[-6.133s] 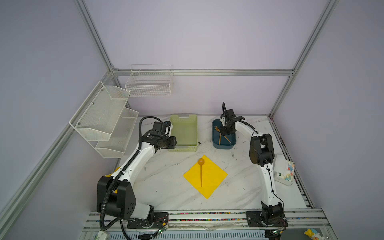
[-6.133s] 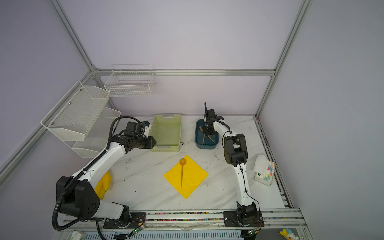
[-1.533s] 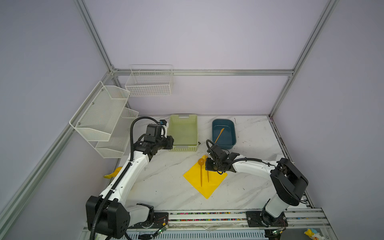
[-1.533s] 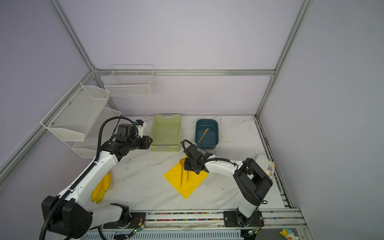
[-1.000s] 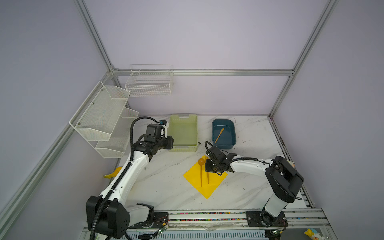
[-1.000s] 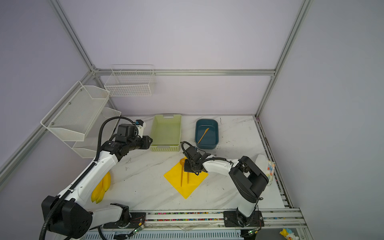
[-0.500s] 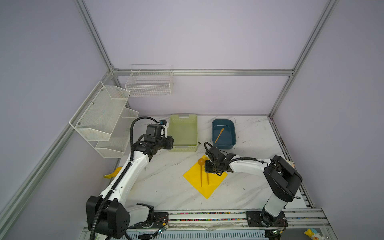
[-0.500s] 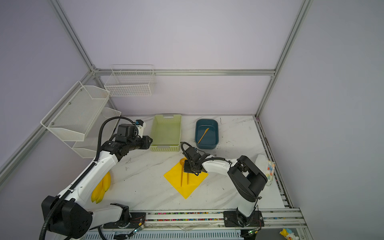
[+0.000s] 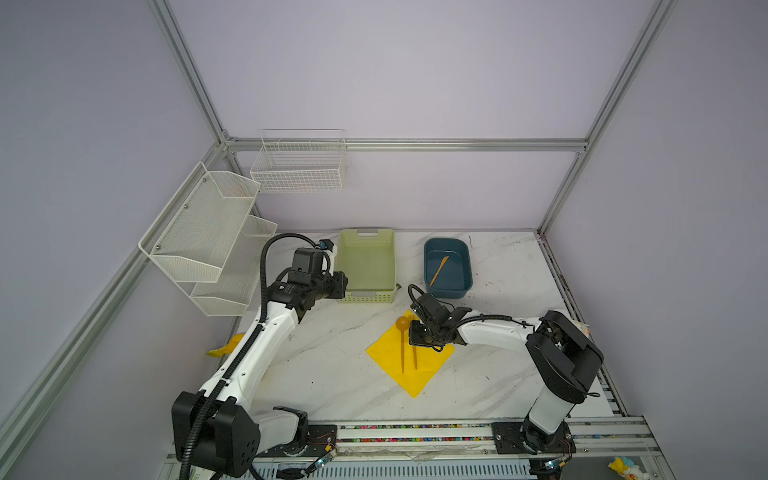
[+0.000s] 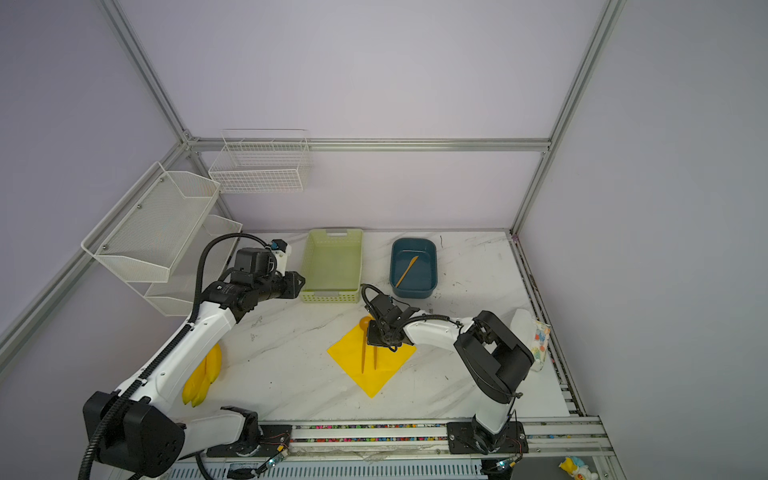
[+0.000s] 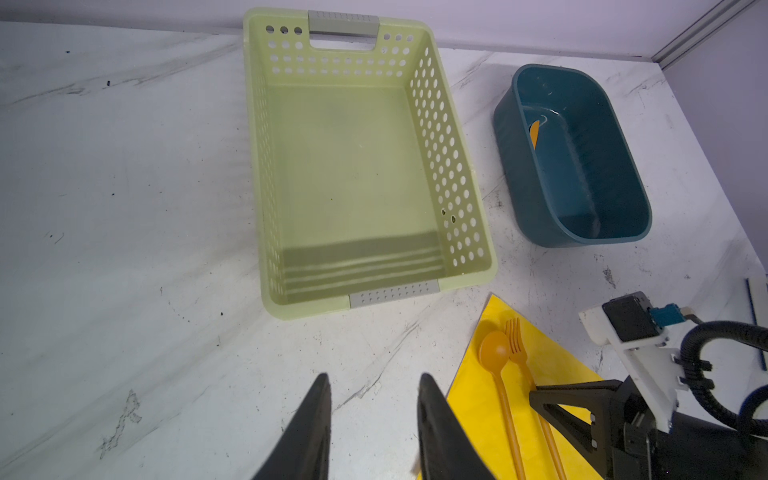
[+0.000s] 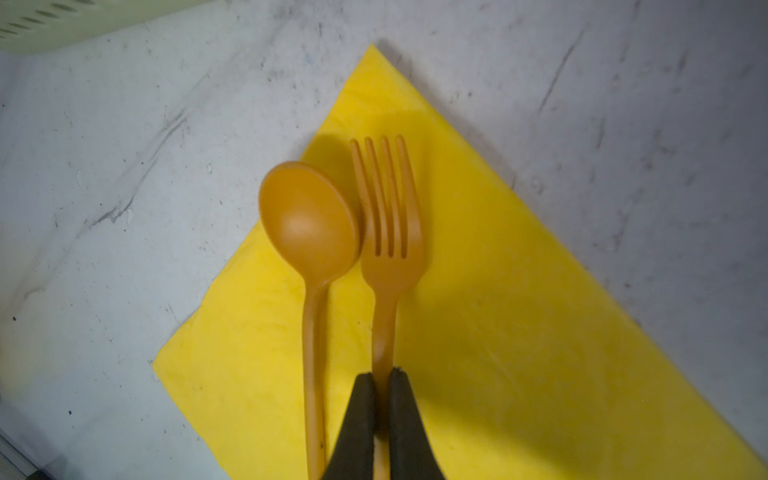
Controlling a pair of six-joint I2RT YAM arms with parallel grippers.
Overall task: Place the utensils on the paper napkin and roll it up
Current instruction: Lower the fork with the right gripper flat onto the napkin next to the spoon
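**Asker:** What is your right tool doing?

**Me:** My right gripper (image 12: 383, 376) is clamped on the handle of the slim orange-tan plastic fork (image 12: 390, 266), jaws pinched almost together around it, low over the thin bright yellow paper napkin (image 12: 498, 332). I grip the handle just below the head so the tines stay clear. That way I can set it close to the round-bowled orange-tan spoon (image 12: 309, 224) without knocking it.

**Asker:** Which way does the fork point?

**Me:** Its long axis runs along the napkin's diagonal, parallel to the spoon. The tines point at the napkin's far corner, towards the pale green perforated plastic basket (image 11: 440, 145), and the handle points back towards my base. The two heads sit side by side and seem to touch. The spoon's bowl hangs partly over the paper's edge onto the white marbled table (image 11: 124, 208), while the fork's tines are over paper. I cannot tell whether the fork fully rests there.

**Asker:** Why line them up?

**Me:** I judge that parallel pieces roll into a tighter bundle.

**Asker:** And your left?

**Me:** My left gripper (image 11: 374, 378) hovers with jaws apart and empty over bare table in front of the basket, out of the way.

**Asker:** What remains?

**Me:** The orange-tan knife (image 9: 439, 270) lies slantwise in the dark teal oval plastic tub (image 9: 448, 292), well apart from the napkin. I judge it comes next, then the rolling.
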